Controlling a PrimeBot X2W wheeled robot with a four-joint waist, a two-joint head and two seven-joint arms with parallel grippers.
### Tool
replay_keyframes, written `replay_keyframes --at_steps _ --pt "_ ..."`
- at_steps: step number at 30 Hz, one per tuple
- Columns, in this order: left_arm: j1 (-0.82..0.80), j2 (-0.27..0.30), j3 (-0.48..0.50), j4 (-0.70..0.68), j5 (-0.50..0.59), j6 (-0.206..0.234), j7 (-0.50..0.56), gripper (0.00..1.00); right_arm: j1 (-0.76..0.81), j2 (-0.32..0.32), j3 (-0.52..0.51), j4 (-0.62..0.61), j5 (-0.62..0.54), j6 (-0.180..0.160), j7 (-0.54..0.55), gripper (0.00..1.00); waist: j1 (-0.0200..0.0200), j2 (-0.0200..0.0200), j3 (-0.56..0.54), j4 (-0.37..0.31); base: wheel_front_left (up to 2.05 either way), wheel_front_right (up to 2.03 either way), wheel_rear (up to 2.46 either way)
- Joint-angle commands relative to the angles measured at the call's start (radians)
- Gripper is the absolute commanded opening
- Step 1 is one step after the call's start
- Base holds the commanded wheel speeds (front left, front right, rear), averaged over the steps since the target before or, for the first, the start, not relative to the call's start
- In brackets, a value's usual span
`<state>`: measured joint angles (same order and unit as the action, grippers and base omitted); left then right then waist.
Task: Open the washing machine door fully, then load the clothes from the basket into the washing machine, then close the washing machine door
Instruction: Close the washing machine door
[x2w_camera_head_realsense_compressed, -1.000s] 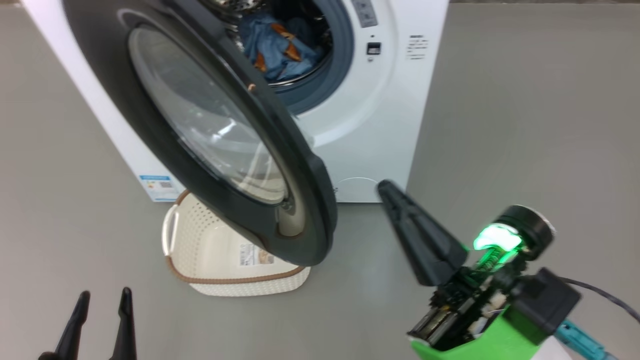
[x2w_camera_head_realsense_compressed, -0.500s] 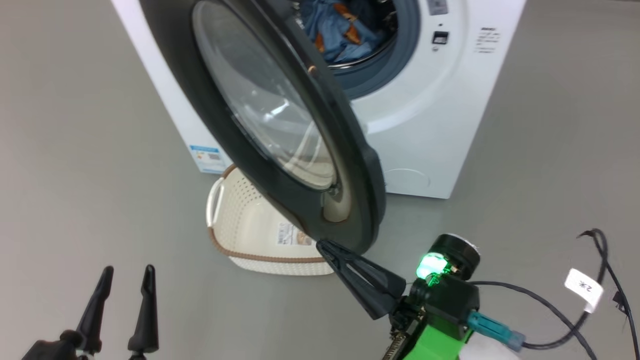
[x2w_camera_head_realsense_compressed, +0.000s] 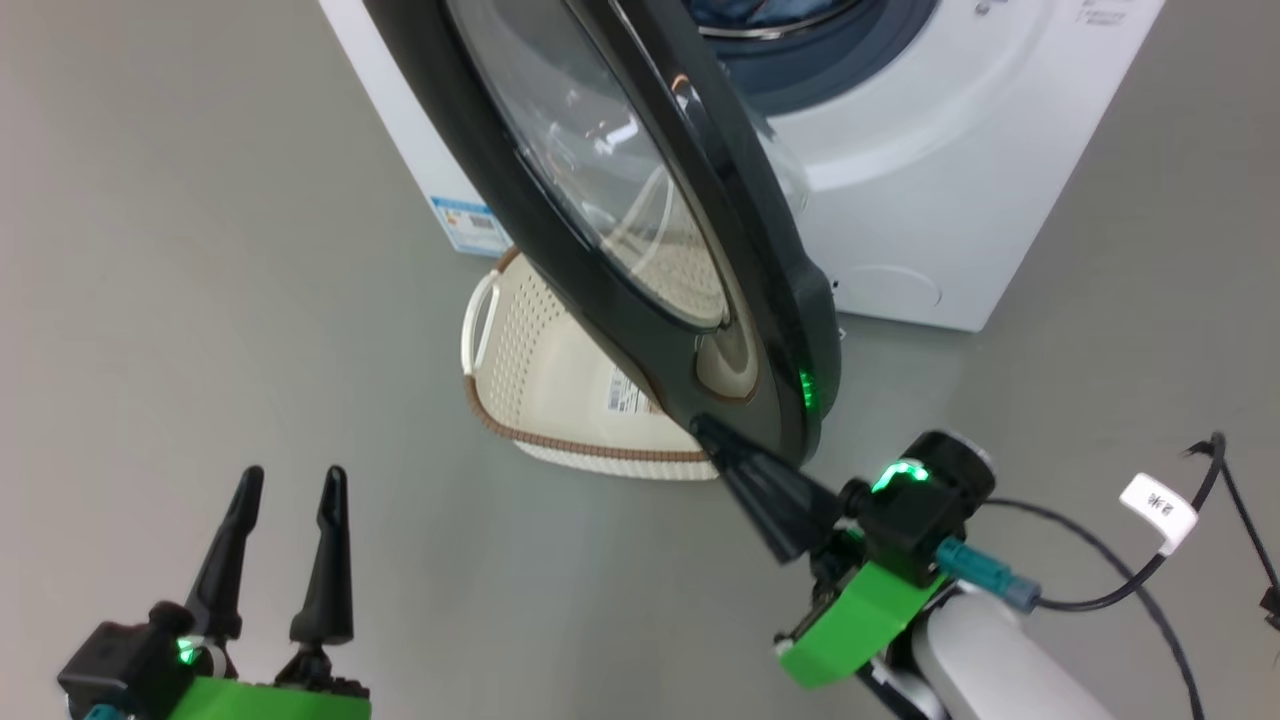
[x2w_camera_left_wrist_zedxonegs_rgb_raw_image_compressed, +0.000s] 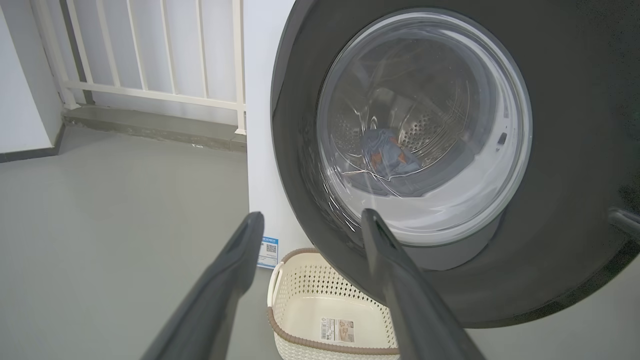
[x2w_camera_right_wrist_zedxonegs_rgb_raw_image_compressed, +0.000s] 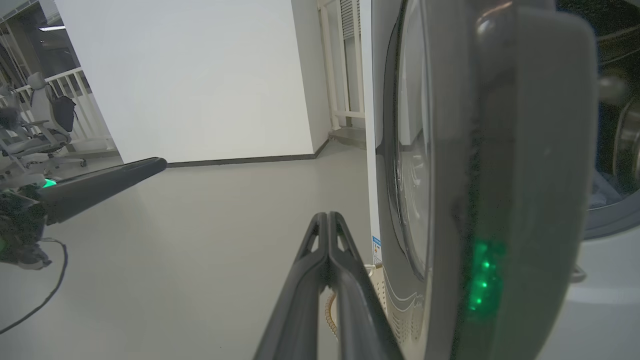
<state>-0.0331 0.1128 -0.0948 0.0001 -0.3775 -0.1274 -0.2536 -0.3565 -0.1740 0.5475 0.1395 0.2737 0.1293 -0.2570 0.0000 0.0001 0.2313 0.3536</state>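
The washing machine door (x2w_camera_head_realsense_compressed: 610, 200) stands part-way open and hangs between the head camera and the drum mouth, blocking most of it. It also overhangs the basket (x2w_camera_head_realsense_compressed: 520, 350), which sits on the grey floor (x2w_camera_head_realsense_compressed: 200, 300) just beside the front of the washing machine (x2w_camera_head_realsense_compressed: 950, 180) and is partly hidden behind the door's lower rim. The clothes (x2w_camera_left_wrist_zedxonegs_rgb_raw_image_compressed: 387, 159) lie inside the steel drum, seen as a blue bundle through the glass.

The right claw (x2w_camera_head_realsense_compressed: 712, 436) is pressed shut with its tip right at the bottom of the door rim; I cannot tell whether they touch. The left claw (x2w_camera_head_realsense_compressed: 292, 478) is spread wide, holds nothing and is well apart from the door. A black cable (x2w_camera_head_realsense_compressed: 1100, 570) with a white tag (x2w_camera_head_realsense_compressed: 1157, 508) trails on the floor to the right. A white railing (x2w_camera_left_wrist_zedxonegs_rgb_raw_image_compressed: 150, 50) stands behind the machine.

The door rim is glossy black and catches a green glow (x2w_camera_head_realsense_compressed: 806, 390); its centre is a clear bulging bowl. The basket is cream perforated plastic with a brown woven-look rim, a side handle and a paper label (x2w_camera_head_realsense_compressed: 625, 395) on its floor. The boxy white machine bears a blue label (x2w_camera_head_realsense_compressed: 468, 225) and a round flap (x2w_camera_head_realsense_compressed: 890, 287) low down.
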Motion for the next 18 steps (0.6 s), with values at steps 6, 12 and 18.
replay_keyframes --at_steps 6,12,18 --pt "-0.074 0.021 0.014 -0.028 -0.023 -0.003 -0.008 1.0 -0.046 0.06 -0.116 -0.009 -0.063 0.001 -0.005 0.0 0.0 -0.0001 0.087 0.009 0.0 0.0 0.0" --pt "-0.103 0.033 0.003 -0.036 -0.034 -0.003 -0.008 1.0 -0.087 0.083 -0.22 -0.013 -0.106 0.001 -0.005 0.0 0.0 -0.0001 0.134 -0.007 0.0 0.0 0.0" --pt "-0.15 0.044 -0.019 -0.043 -0.048 -0.003 -0.008 1.0 -0.19 0.097 -0.316 0.0 -0.133 0.001 -0.005 0.0 0.0 -0.0001 0.201 -0.025 0.0 0.0 0.0"
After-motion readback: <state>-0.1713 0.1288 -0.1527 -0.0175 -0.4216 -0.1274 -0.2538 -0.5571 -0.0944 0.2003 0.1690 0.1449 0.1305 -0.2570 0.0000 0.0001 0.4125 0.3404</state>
